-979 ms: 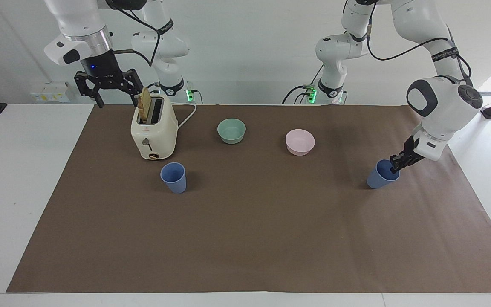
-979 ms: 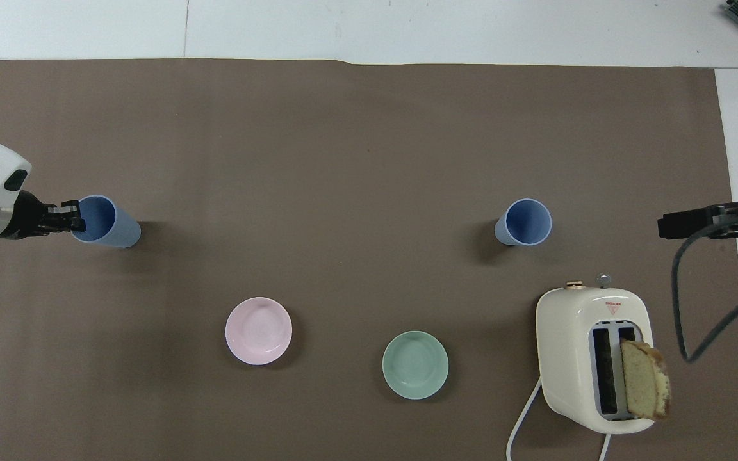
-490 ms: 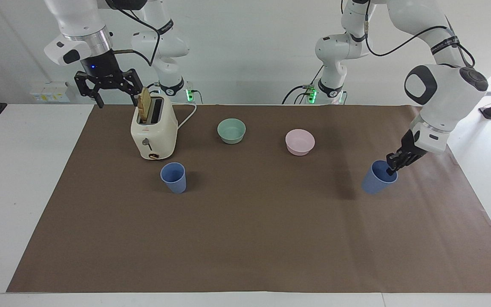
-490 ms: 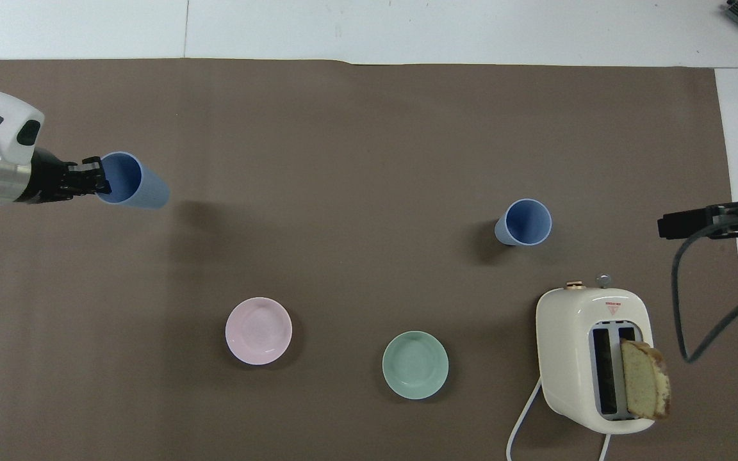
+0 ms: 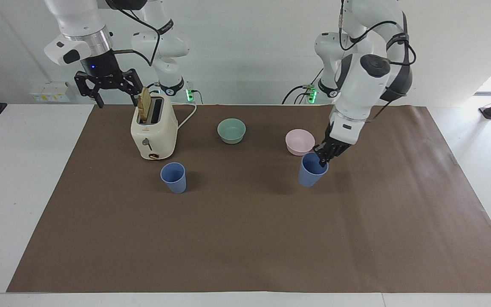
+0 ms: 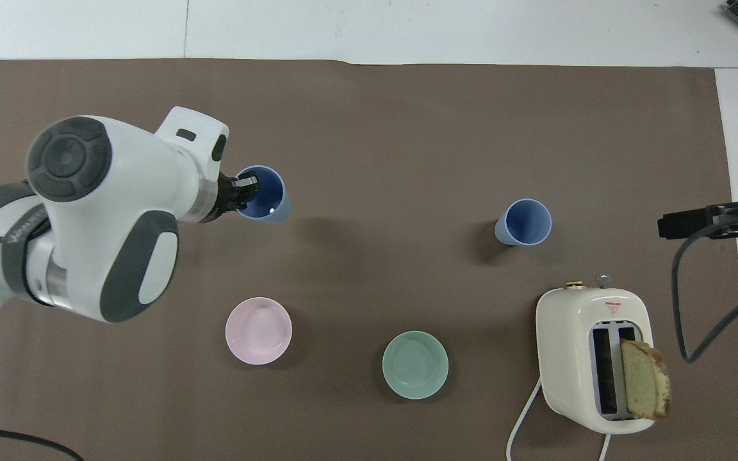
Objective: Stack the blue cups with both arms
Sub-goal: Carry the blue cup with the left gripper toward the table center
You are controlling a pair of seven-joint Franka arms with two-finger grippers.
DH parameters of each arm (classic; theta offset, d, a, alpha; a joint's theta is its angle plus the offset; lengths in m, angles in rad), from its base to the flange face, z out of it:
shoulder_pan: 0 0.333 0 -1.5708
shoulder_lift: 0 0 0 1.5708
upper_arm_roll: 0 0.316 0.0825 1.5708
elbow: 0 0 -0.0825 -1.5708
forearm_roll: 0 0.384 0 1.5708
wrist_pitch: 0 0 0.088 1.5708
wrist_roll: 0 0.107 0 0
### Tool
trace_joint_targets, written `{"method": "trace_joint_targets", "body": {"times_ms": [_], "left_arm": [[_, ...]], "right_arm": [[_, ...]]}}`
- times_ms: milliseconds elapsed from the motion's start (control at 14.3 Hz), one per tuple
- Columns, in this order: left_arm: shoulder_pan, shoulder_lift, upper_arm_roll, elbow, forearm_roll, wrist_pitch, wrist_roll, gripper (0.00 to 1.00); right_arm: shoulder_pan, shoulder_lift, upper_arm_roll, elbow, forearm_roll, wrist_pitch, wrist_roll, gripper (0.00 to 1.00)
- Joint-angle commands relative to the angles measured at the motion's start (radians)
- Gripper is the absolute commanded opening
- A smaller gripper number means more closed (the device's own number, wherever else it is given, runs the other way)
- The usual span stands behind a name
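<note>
White right arm's tool (image 5: 115, 99) waits spread wide over the surface edge beside the toaster (image 5: 154, 132). Pink bowl (image 5: 299, 141). Left tool (image 5: 324, 157) clamped on a tilted blue cup's (image 5: 311, 171) rim, lifted. Second blue cup (image 5: 174, 177) stands upright, well apart.

The scene was bright and evenly lit from overhead, with soft, diffuse shadows. The matte brown paper sheet (image 5: 245, 238) showed no glare. A faint shadow lay on it beside the standing blue plastic cup (image 5: 173, 177), and a broader, blurred one under the raised blue cup (image 5: 312, 170). Daylight washed out the facing view's edge. Both views were sharp, without visible distortion.
</note>
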Motion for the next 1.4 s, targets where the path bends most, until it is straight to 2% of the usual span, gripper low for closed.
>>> {"method": "trace_joint_targets", "body": {"times_ms": [0,420,1189,1259,1329], "left_arm": [[-0.101,0.063,0.019,0.010,0.088,0.078,-0.120,0.00],[-0.163,0.145,0.019,0.010,0.102,0.176,-0.157,0.00],[-0.184,0.169,0.018,-0.012,0.111,0.209,-0.156,0.01],[-0.183,0.168,0.018,-0.016,0.111,0.210,-0.156,0.12],[-0.181,0.168,0.018,-0.015,0.111,0.210,-0.157,0.42]], "right_arm": [[-0.013,-0.013,0.006,-0.010,0.018,-0.008,0.011,1.00],[-0.014,-0.012,0.006,-0.010,0.018,-0.008,0.011,1.00],[-0.014,-0.013,0.006,-0.010,0.018,-0.008,0.011,1.00],[-0.014,-0.013,0.006,-0.010,0.018,-0.008,0.011,1.00],[-0.013,-0.013,0.006,-0.010,0.018,-0.008,0.011,1.00]]}}
